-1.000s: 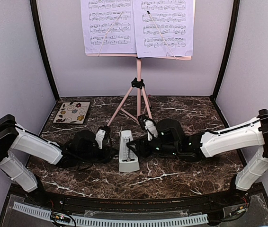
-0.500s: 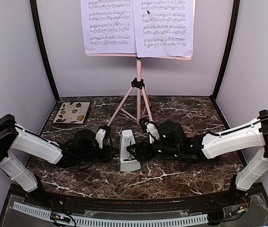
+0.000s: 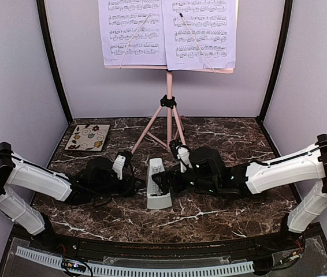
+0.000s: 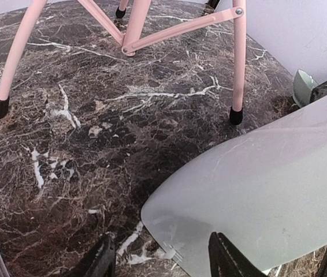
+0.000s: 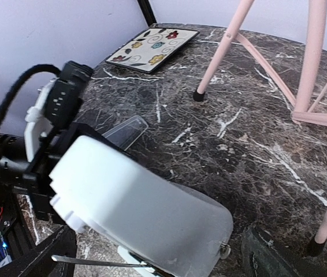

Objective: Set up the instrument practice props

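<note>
Dark brown marble-look table (image 3: 221, 138), glossy, with white veins; pale lavender walls on three sides.

Pink perforated-metal music stand with tripod legs (image 3: 168, 92) stands at the back centre. It has a slim tubular pole, a black collar and three splayed legs ending in black rubber feet (image 4: 0, 107). Two pale lavender printed sheet-music pages (image 3: 132, 32) sit side by side on its ledge, flat and upright, each crossed by a thin wire arm.

Left arm (image 3: 36, 179) and right arm (image 3: 279, 167), with white shells and black joints, reach low across the marble toward the middle.

White-grey pyramid metronome (image 3: 156, 193) stands front centre, just ahead of the tripod legs and between the two claws. It is smooth matt plastic, tapered, with the narrow end up and the broad base on the table. It stands upright. A thin metal rod shows beneath it in the right wrist view (image 5: 134, 208).

Right gripper (image 5: 158, 254): the dark fingers flank the metronome's sides and are wide open.

Left gripper (image 4: 163, 262): the fingers are spread and released. The metronome's grey face (image 4: 267, 190) overlaps one finger, and the other is clear of it.

Square floral-patterned tile (image 3: 88, 137) lies flat at the back left, well apart from the rest.

Small pale green bowl (image 4: 302, 86): only a sliver of curved rim shows past the metronome, and its inside is hidden.
</note>
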